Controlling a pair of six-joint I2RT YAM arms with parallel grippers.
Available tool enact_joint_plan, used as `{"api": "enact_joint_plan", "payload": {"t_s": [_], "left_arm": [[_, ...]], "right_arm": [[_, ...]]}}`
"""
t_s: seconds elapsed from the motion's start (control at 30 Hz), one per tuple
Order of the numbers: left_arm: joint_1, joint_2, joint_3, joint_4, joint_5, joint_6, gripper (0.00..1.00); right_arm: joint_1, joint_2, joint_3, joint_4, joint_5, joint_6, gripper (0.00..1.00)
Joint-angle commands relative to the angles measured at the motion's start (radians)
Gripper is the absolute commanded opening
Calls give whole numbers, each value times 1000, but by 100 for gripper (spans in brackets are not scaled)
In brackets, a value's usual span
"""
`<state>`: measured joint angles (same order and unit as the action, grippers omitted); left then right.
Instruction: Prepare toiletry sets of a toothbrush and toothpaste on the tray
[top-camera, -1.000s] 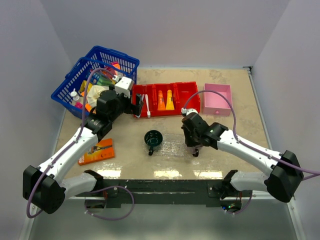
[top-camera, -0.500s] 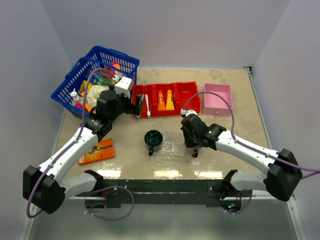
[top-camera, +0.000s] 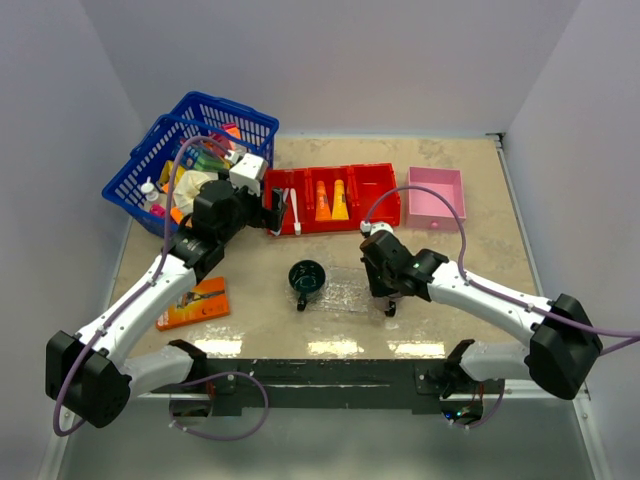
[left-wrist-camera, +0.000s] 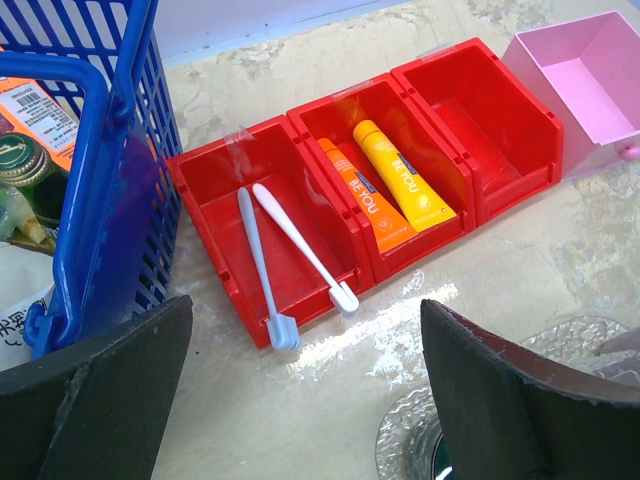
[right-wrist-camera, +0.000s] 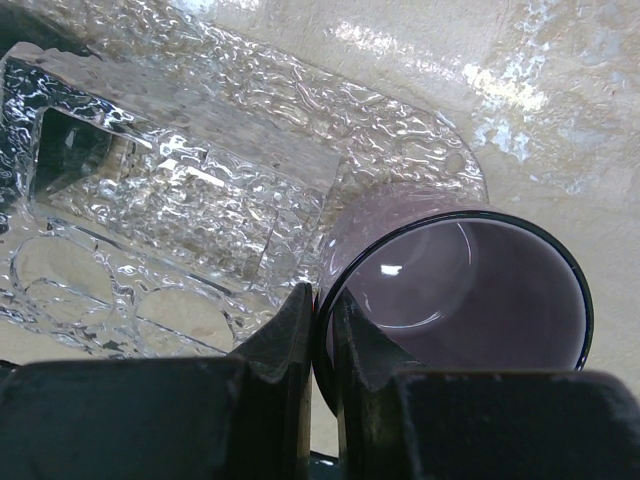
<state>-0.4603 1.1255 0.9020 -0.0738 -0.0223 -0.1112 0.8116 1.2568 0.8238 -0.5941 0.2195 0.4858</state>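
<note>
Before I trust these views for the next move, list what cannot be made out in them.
Top view: the right end effector hides nearly all of the purple cup.
Right wrist view: whether the cup stands on the tray; its wall hides that.
Left wrist view: bottom edge cuts off the tray.
Blue basket: contents too small from above, cut off in the left wrist view.

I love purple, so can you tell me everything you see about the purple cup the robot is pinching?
The cup is small, round and see-through lilac, like glossy plastic, with a thin dark rim. It looks empty. The right fingers pinch its wall, one inside, one outside. It sits at the end of the bumpy clear tray; whether it rests on it, I cannot tell.
</note>
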Motion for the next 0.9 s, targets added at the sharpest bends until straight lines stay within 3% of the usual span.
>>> {"api": "enact_joint_plan", "payload": {"t_s": [0.0, 0.3, 0.87], "left_arm": [[2, -7, 6, 29, -2, 11, 100], [2, -7, 9, 29, 1, 11, 100], [2, -12, 9, 28, 4, 10, 100]], "right_arm": [[6, -13, -3, 60, 46, 22, 0], [8, 7, 0, 40, 75, 22, 0], [9, 0, 12, 30, 84, 22, 27]]}}
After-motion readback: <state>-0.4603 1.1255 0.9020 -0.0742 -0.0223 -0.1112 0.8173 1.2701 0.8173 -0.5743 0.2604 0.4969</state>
